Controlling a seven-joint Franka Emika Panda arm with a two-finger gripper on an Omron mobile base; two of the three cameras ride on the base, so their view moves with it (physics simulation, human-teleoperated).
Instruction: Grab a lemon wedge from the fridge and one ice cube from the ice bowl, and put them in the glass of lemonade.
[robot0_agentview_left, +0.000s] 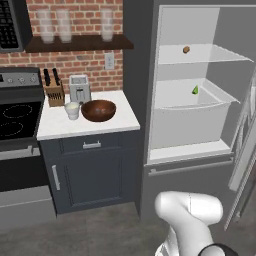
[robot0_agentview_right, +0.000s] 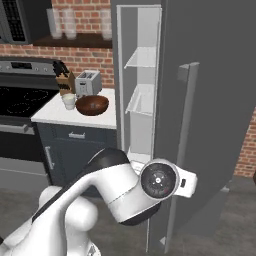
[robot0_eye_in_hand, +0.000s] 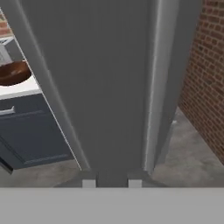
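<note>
Grey fridge (robot0_agentview_left: 200, 85) door stands open; the gripper (robot0_eye_in_hand: 111, 183) is open and off its handle (robot0_agentview_right: 182, 150). Pulling further risks slipping off, or nudging the wedge (robot0_agentview_left: 195, 90).

White counter (robot0_agentview_left: 115, 123) carries ice bowl (robot0_agentview_left: 98, 110), glass of lemonade (robot0_agentview_left: 72, 110), toaster (robot0_agentview_left: 79, 89), knife block (robot0_agentview_left: 54, 91).

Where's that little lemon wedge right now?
In the left base view the lemon wedge sits inside the open fridge, at the back of the white drawer on the middle level, one shelf below a small brown lump.
</note>
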